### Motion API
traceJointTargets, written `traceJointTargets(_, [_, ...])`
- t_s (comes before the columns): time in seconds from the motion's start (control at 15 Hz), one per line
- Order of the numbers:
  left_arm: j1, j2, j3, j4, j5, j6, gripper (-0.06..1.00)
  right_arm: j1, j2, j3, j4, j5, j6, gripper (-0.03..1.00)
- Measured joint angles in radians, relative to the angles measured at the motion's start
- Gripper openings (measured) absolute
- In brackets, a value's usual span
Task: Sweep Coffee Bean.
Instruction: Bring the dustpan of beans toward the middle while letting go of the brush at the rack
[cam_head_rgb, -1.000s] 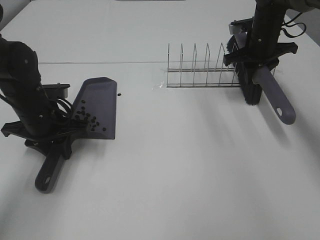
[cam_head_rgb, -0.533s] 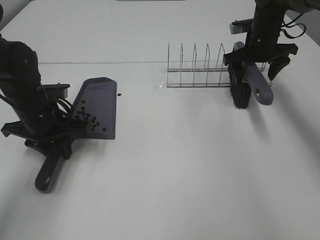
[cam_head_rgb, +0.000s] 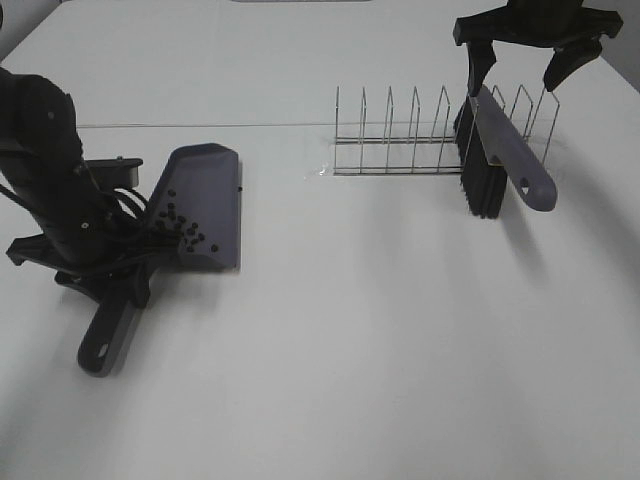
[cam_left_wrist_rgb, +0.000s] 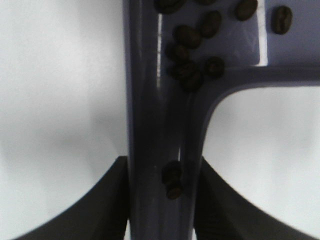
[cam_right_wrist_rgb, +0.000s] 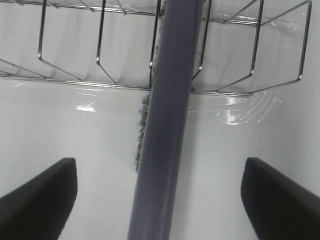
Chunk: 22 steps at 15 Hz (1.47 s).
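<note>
The grey dustpan (cam_head_rgb: 205, 190) sits at the left with several coffee beans (cam_head_rgb: 183, 226) gathered near its handle end. My left gripper (cam_head_rgb: 112, 275) is shut on the dustpan handle (cam_left_wrist_rgb: 155, 115), and beans (cam_left_wrist_rgb: 192, 60) show on the pan and along the handle in the left wrist view. The grey brush (cam_head_rgb: 505, 150) leans in the wire rack (cam_head_rgb: 400, 150), its black bristles (cam_head_rgb: 482, 188) down on the table. My right gripper (cam_head_rgb: 517, 60) is open and empty above the brush. In the right wrist view the brush handle (cam_right_wrist_rgb: 167, 115) runs between the two spread fingers (cam_right_wrist_rgb: 40, 195).
The wire rack (cam_right_wrist_rgb: 95, 55) stands at the back right on the white table (cam_head_rgb: 350, 330). A table seam runs across the back, behind the dustpan and the rack. The left arm's black body (cam_head_rgb: 45, 170) stands beside the dustpan.
My right gripper set the brush into the rack, opened and rose away from it. My left gripper tipped and shifted the dustpan slightly, and the beans moved with it.
</note>
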Motion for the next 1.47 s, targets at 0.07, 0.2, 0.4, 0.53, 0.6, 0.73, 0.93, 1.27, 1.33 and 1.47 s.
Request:
traceJointTargets(0.07, [-0.013,-0.018,0.0,-0.015,-0.013,0.0,0.35,0.0,-0.002,0.0,0.004,0.001,0.0,0.84])
traceJointTargets(0.2, [-0.038,-0.025,0.0,-0.049,-0.014,0.0,0.35,0.0,-0.002,0.0,0.007,0.001,0.0,0.84])
traceJointTargets(0.4, [-0.091,-0.025,0.0,-0.062,-0.029,0.0,0.35,0.0,-0.002,0.0,0.016,0.001,0.0,0.84])
traceJointTargets(0.53, [-0.118,-0.019,0.0,-0.072,-0.035,-0.001,0.35,0.0,-0.002,0.0,0.016,0.001,0.0,0.84])
traceJointTargets(0.6, [-0.122,-0.017,0.0,-0.075,-0.035,-0.001,0.35,0.0,-0.002,0.0,0.016,0.001,0.0,0.84])
traceJointTargets(0.73, [-0.122,-0.004,0.0,-0.088,-0.035,-0.001,0.35,0.0,-0.002,0.0,0.016,0.001,0.0,0.84])
traceJointTargets(0.93, [-0.122,0.014,0.0,-0.091,-0.02,0.0,0.35,0.0,-0.002,0.0,0.016,0.001,0.0,0.84])
traceJointTargets(1.27, [-0.122,0.015,-0.006,-0.096,-0.013,0.0,0.4,0.0,-0.002,0.0,0.025,0.001,-0.007,0.84])
traceJointTargets(1.33, [-0.122,0.015,-0.006,-0.097,-0.013,0.0,0.44,0.0,-0.003,0.0,0.025,0.001,-0.008,0.84])
traceJointTargets(1.47, [-0.122,0.015,-0.006,-0.097,-0.013,0.0,0.46,0.0,-0.009,0.0,0.025,0.001,-0.008,0.84])
